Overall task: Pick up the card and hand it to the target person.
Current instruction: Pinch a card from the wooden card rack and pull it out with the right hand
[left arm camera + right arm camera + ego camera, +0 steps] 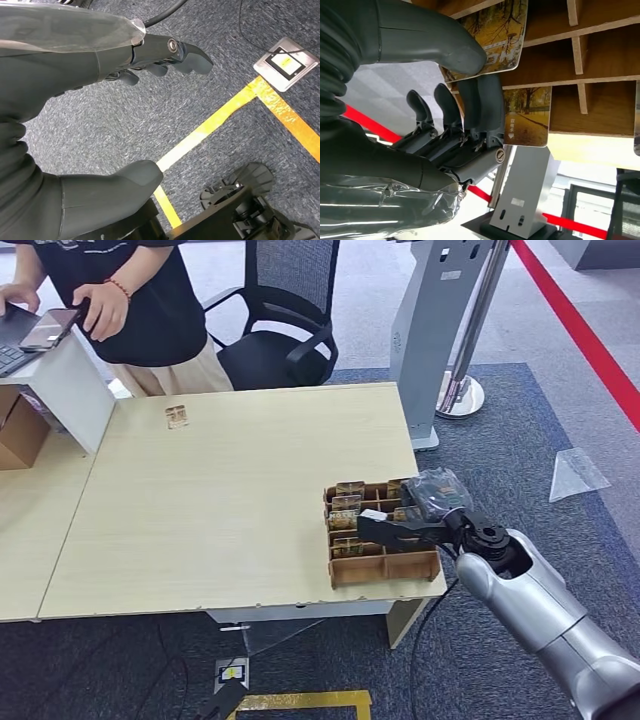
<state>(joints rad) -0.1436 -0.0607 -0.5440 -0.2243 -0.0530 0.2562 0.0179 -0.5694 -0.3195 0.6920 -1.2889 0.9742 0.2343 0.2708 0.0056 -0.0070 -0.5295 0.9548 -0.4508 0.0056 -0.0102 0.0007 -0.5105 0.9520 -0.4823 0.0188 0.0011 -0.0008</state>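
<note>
Card between right hand thumb and fingers.

We see even, bright indoor light with soft shadows under the desk. Glare streaks the plastic wrap on both wrists. Close up, the right hand looks slightly soft; background washes out.

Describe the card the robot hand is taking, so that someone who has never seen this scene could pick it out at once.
Start at the light wooden table and find the brown divided card rack at its near right corner. Several cards with autumn-tree pictures stand in its slots. The one meant is the card pinched between the thumb and fingers of the right robot hand; its neighbour stands untouched.
</note>
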